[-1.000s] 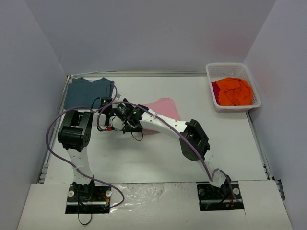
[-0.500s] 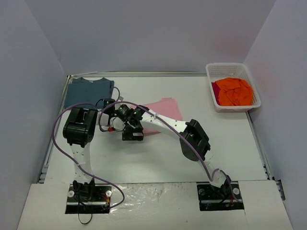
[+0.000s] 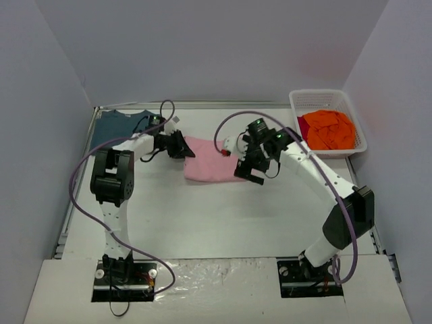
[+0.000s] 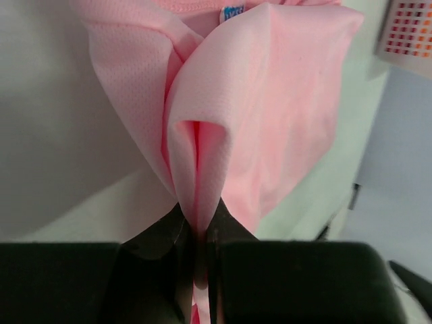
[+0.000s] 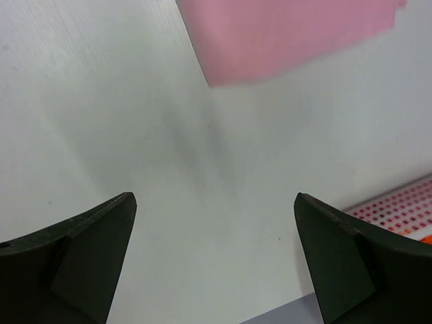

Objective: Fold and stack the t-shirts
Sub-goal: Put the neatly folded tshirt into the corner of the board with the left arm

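Observation:
A light pink t-shirt point(image 3: 210, 163) lies folded on the white table, left of the middle. My left gripper point(image 3: 182, 146) is shut on its left edge; in the left wrist view the pink cloth point(image 4: 256, 101) bunches up into the closed left gripper point(image 4: 199, 236). My right gripper point(image 3: 248, 170) hangs open just right of the pink shirt, with nothing between its fingers; its wrist view shows a corner of the pink shirt point(image 5: 283, 34) ahead of the right gripper point(image 5: 216, 223). A dark teal-blue t-shirt point(image 3: 115, 128) lies flat at the back left. An orange t-shirt point(image 3: 329, 128) sits crumpled in the basket.
The white mesh basket point(image 3: 321, 98) stands at the back right corner, with a bit of dark red cloth point(image 3: 302, 128) beside the orange shirt. Its edge point(image 5: 398, 209) shows in the right wrist view. Grey walls close the table on three sides.
The left gripper shut on the pink shirt and moved toward the back. The right gripper opened, let go and swung from the left side to the right of the shirt.

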